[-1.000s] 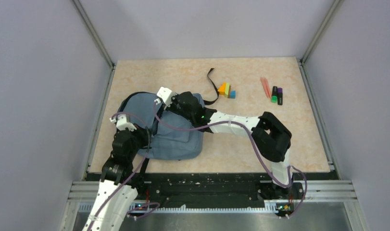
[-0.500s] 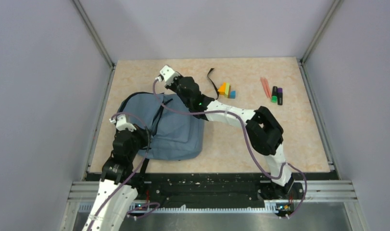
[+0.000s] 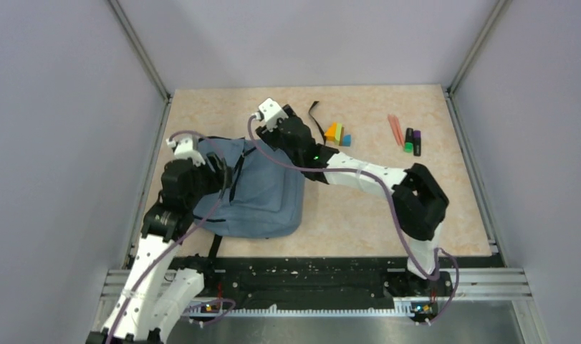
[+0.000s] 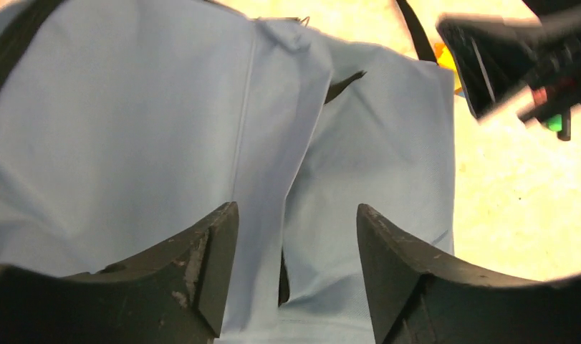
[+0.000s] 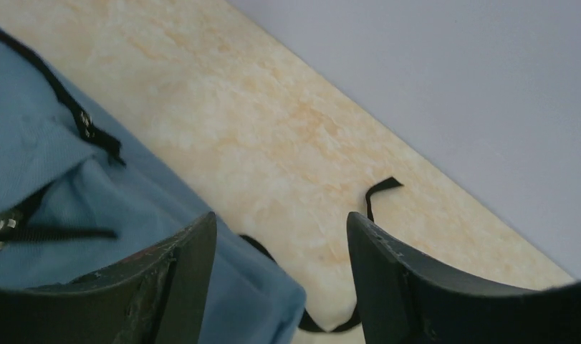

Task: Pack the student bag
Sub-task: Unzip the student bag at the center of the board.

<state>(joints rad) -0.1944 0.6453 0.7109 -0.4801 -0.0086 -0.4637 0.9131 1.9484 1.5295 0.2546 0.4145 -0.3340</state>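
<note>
The student bag [image 3: 267, 195] is a dusty-blue backpack lying flat on the left half of the table, with black straps and zippers. My left gripper [image 3: 221, 172] hovers over its left part. In the left wrist view the gripper [image 4: 294, 215] is open, with only blue fabric [image 4: 151, 136] below the jaws. My right gripper [image 3: 267, 137] is at the bag's far right corner. In the right wrist view the gripper [image 5: 280, 222] is open and holds nothing, with a bag corner [image 5: 258, 287] and a black strap [image 5: 377, 190] beneath it.
A stack of coloured blocks [image 3: 338, 134] lies at the back centre beside a loose black strap [image 3: 314, 118]. Pink pens [image 3: 395, 130] and two highlighters [image 3: 413, 142] lie at the back right. Grey walls close in the table on three sides.
Both grippers have gone from shut to open. The right gripper moved toward the back and slightly right, from over the bag to its far right corner. The left arm shifted toward the back, over the bag.
</note>
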